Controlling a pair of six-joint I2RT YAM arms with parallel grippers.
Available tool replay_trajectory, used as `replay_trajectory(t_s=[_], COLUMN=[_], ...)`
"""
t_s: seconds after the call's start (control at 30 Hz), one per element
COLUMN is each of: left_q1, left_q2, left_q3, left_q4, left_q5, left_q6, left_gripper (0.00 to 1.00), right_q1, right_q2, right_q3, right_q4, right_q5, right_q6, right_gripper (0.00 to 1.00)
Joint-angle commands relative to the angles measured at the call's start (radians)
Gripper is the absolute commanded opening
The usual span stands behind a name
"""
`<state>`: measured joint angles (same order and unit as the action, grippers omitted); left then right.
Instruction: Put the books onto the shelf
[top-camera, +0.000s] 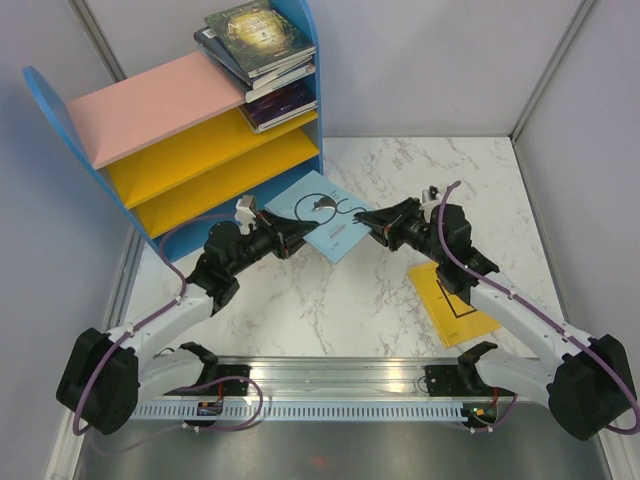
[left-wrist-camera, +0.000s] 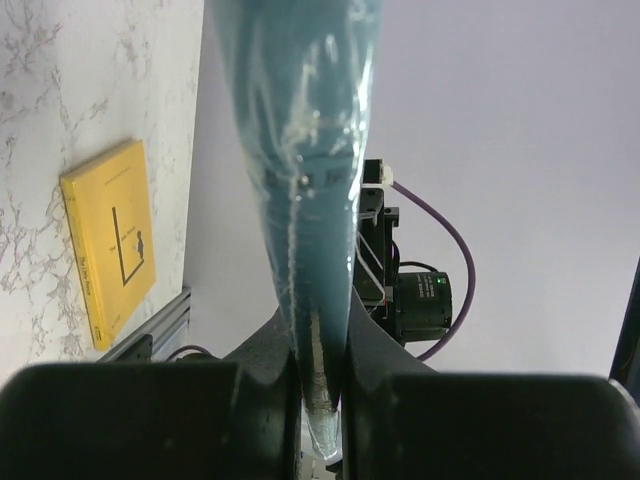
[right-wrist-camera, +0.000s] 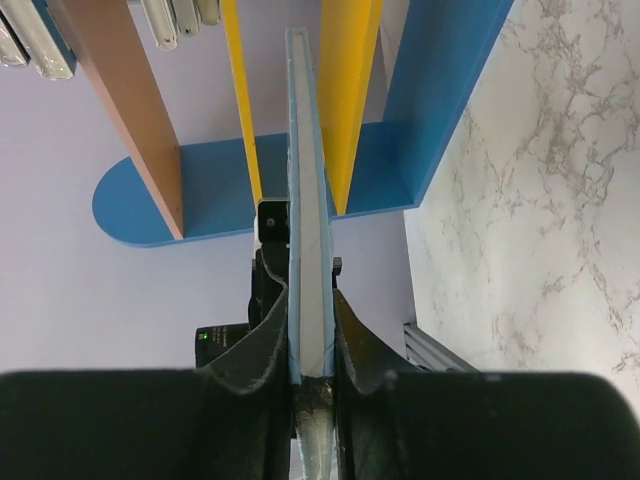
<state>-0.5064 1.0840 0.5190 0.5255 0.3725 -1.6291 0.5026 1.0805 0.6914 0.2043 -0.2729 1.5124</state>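
White marble desk (top-camera: 400, 300) in view, and one yellow book (top-camera: 452, 305) lies flat on its right side. At the far left corner stands the shelf (top-camera: 220, 185). A stack of books (top-camera: 262, 42) rests on the right end of its pink top board (top-camera: 150, 115), with a purple book (top-camera: 282, 103) on the upper yellow board (top-camera: 190, 150).

In the top view my right arm (top-camera: 520, 310) hides part of the yellow book (top-camera: 450, 312), and the upper edge crops the shelf (top-camera: 150, 110). From my left wrist the blue book (left-wrist-camera: 300, 200) is a blur, cut off above; the yellow cover's print is too small to read.
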Motion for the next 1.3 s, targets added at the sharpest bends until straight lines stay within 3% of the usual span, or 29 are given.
replay_trajectory(t_s=[0.0, 0.17, 0.2, 0.33, 0.5, 0.83, 1.27], left_q1=[-0.009, -0.003, -0.001, 0.023, 0.052, 0.063, 0.063], left_q2=[0.031, -0.036, -0.048, -0.113, -0.252, -0.481, -0.581], left_q3=[0.064, 0.203, 0.220, 0.279, 0.294, 0.302, 0.340], left_q4=[0.003, -0.385, -0.442, -0.686, -0.855, -1.096, -1.237], left_q5=[0.115, 0.076, 0.063, 0.020, -0.063, -0.156, -0.241], left_q6=[0.056, 0.244, 0.294, 0.396, 0.489, 0.571, 0.598], left_gripper=[0.11, 0.41, 0.55, 0.69, 0.83, 0.87, 0.87], right_q1=[0.017, 0.013, 0.013, 0.008, -0.018, -0.061, -0.072], right_q2=[0.009, 0.057, 0.071, 0.143, 0.251, 0.493, 0.916], right_q3=[0.003, 0.051, 0.063, 0.126, 0.210, 0.420, 0.776], right_q4=[0.162, 0.191, 0.195, 0.227, 0.276, 0.345, 0.339], right_q5=[0.017, 0.020, 0.017, -0.002, -0.034, -0.080, 0.037], right_q6=[0.031, 0.032, 0.029, 0.029, 0.043, 0.057, 0.094], right_gripper=[0.00, 0.00, 0.00, 0.00, 0.00, 0.00, 0.00])
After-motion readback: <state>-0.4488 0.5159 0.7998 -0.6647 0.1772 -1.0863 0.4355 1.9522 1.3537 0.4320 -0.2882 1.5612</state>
